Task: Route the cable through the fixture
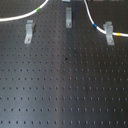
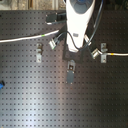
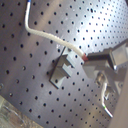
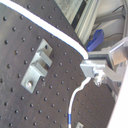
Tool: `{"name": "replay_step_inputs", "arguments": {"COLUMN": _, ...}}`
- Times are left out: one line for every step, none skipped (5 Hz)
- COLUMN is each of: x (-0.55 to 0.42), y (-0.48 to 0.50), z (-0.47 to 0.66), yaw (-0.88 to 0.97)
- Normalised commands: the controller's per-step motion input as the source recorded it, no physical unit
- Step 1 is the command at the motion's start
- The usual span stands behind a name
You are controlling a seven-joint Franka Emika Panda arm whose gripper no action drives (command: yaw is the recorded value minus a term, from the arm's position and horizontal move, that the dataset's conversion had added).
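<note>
The cable [image 1: 20, 17] is a thin white cord with a green band [image 1: 39, 9]. It arcs up off the top of the first exterior view and comes back down past a blue band [image 1: 95, 23]. It then reaches the right fixture clip [image 1: 108, 33] and runs off right past a yellow band [image 1: 120, 35]. My gripper [image 3: 90, 59] is shut on the cable [image 3: 50, 37], held just beside a metal clip [image 3: 62, 71]. The second wrist view shows the same grip [image 4: 89, 64], cable [image 4: 55, 32] and clip [image 4: 37, 67]. The gripper is out of the first exterior view.
Three metal clips stand on the black perforated board [image 1: 65, 90]: left [image 1: 30, 31], middle [image 1: 68, 18] and right. In the second exterior view the white arm [image 2: 76, 25] hangs over the middle clip [image 2: 71, 71]. The fingers are hidden under the arm there. A blue object [image 2: 1, 84] lies at the second exterior view's left edge.
</note>
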Motion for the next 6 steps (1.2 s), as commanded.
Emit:
{"name": "replay_step_inputs", "arguments": {"x": -0.253, "y": 0.027, "z": 0.47, "yaw": 0.00}}
{"name": "replay_step_inputs", "arguments": {"x": -0.270, "y": 0.371, "z": 0.42, "yaw": 0.00}}
{"name": "replay_step_inputs", "arguments": {"x": -0.169, "y": 0.380, "z": 0.35, "yaw": -0.01}}
{"name": "replay_step_inputs", "arguments": {"x": -0.035, "y": 0.214, "z": 0.38, "yaw": -0.48}}
{"name": "replay_step_inputs", "arguments": {"x": -0.104, "y": 0.030, "z": 0.34, "yaw": -0.60}}
{"name": "replay_step_inputs", "arguments": {"x": -0.240, "y": 0.099, "z": 0.32, "yaw": -0.27}}
